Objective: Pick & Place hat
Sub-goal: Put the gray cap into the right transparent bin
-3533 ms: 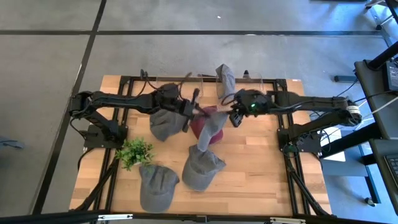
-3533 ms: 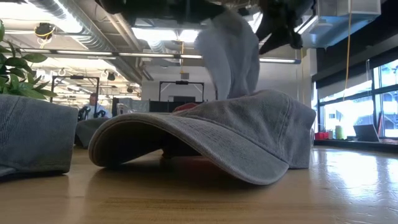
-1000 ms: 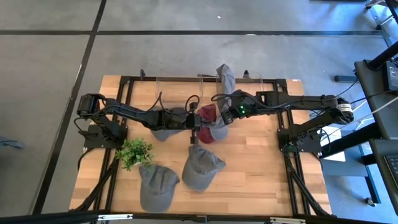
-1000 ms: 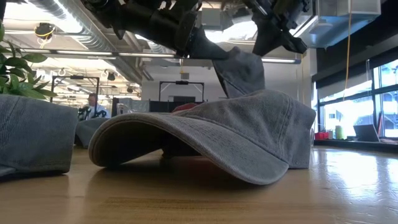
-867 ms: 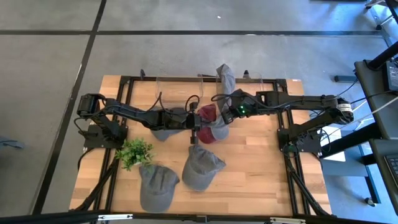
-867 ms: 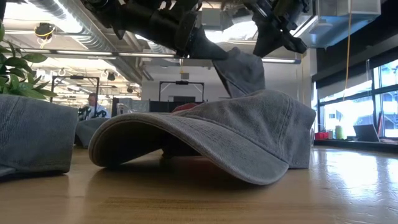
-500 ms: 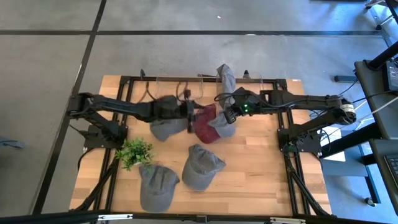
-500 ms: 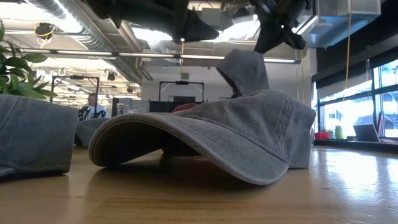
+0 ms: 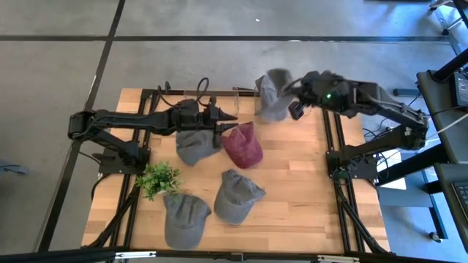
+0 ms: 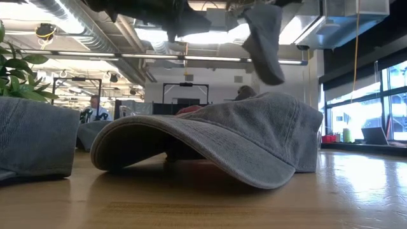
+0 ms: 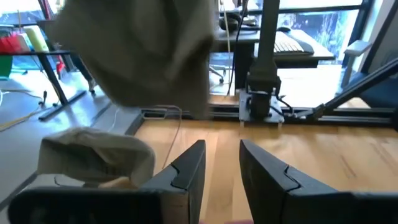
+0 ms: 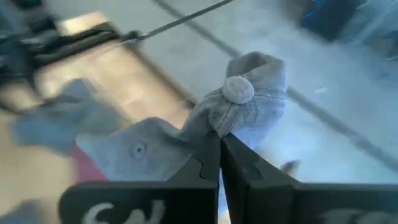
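A grey hat (image 9: 273,93) hangs in the air over the table's far edge, with my right gripper (image 9: 293,109) shut on it; the low view shows the hat (image 10: 263,43) dangling high up. My left gripper (image 9: 228,117) stands open and holds nothing, to the left of the held hat and over another grey hat (image 9: 194,145). In the left wrist view the gripper (image 11: 221,163) shows a gap between its fingers. A maroon hat (image 9: 243,145) lies crown up on the table (image 9: 307,204), right of that grey hat. My right gripper pinches the crown cloth (image 12: 210,122) of the grey hat between its two fingers, just beside the top button (image 12: 238,89). The hat (image 10: 263,43) is lifted clear of the table and droops slack below the fingers.
Two more grey hats (image 9: 238,195) (image 9: 184,218) lie near the front edge, beside a small green plant (image 9: 157,178). A clear stand (image 9: 212,98) runs along the far edge. In the low view a grey hat (image 10: 222,137) fills the foreground.
My left gripper has let go of the grey hat and drawn back toward the table's left and far edge. My right gripper has risen and swung toward the far right corner, carrying the hat up off the maroon hat; the hat now hangs from it alone.
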